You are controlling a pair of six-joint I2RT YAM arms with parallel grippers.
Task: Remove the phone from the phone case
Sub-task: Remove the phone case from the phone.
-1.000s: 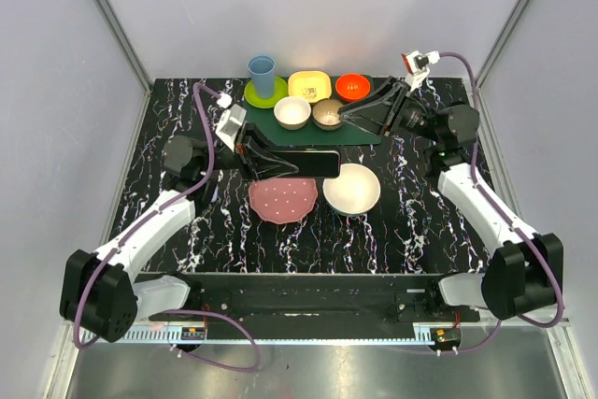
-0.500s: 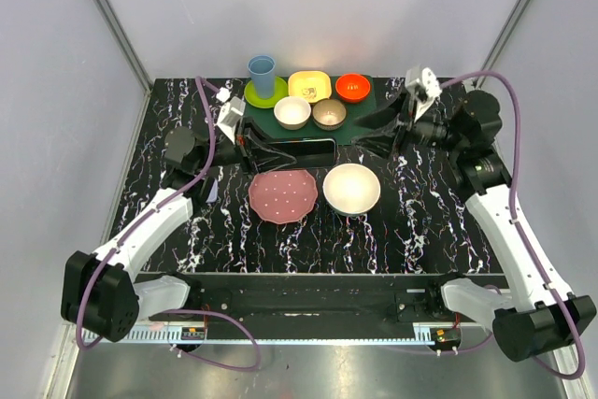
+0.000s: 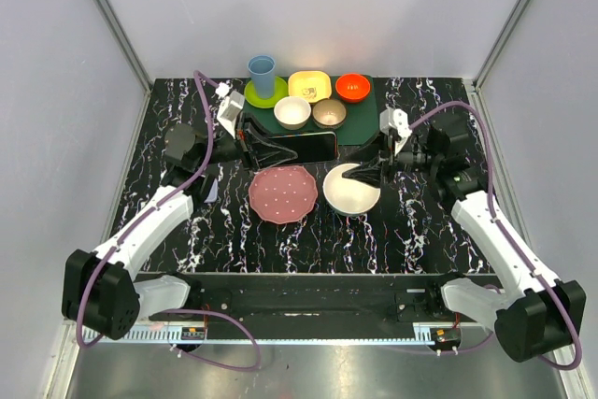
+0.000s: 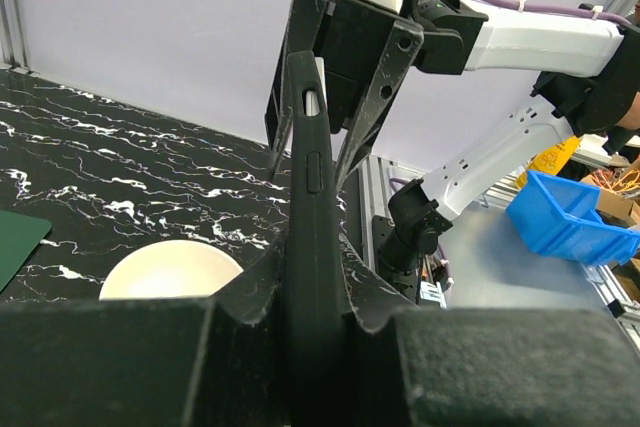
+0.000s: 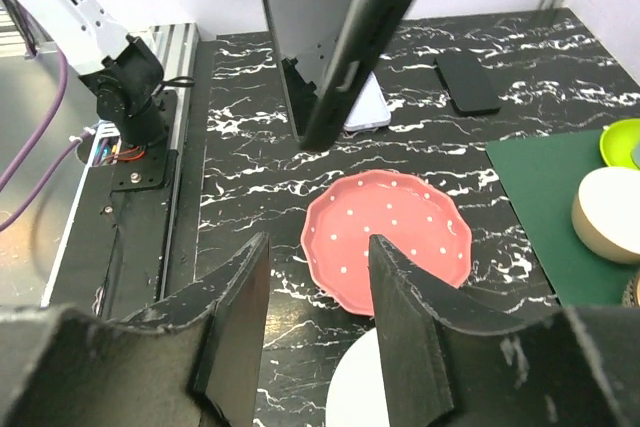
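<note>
My left gripper is shut on the phone, a black slab held on edge above the table behind the pink plate. The left wrist view shows its black side with a button between my fingers. No lavender rim shows on it. A pale lavender flat piece lies on the table beside the left arm; the right wrist view shows it partly behind the phone. My right gripper is open and empty over the white plate, short of the phone's free end.
A pink dotted plate and a white plate lie mid-table. A green mat at the back holds a blue cup, a yellow dish, a red bowl and two small bowls. A black flat rectangle lies on the table near the lavender piece.
My right arm swung from the back right down to the white plate, jaws open toward the phone. My left gripper moved the phone a little farther back.
</note>
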